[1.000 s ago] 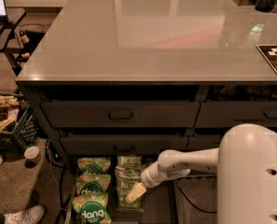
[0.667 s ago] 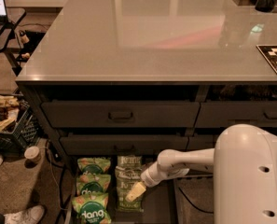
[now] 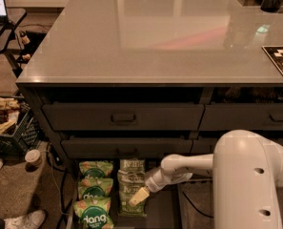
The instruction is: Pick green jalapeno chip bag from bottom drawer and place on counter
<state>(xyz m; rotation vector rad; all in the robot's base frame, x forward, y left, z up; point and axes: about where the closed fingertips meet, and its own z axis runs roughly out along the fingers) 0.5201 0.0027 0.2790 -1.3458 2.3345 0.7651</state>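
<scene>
1. Almost nothing changes from a second ago. The gripper (image 3: 138, 197) stays at the lower centre of the frame, low over the open bottom drawer (image 3: 164, 213), while the bulky white arm housing at lower right creeps slightly leftward.
2. The pale tip of the gripper hangs over the column of olive bags, on or just above the green jalapeno chip bag (image 3: 126, 190). Contact cannot be confirmed from this angle.
3. Whether the claw is released or clenched cannot be told.
4. The bag sits in the drawer, just right of the brighter dang bags (image 3: 96, 194) and below the closed upper drawers (image 3: 124, 117). It shows no sign of being lifted.
5. Reading for the task: the arm seems to be settling its aim before a grasp, so the pick looks not yet done.
6. The counter (image 3: 155, 37) fills the upper frame and is the drop spot, so a lift and a long upward carry are left.
</scene>
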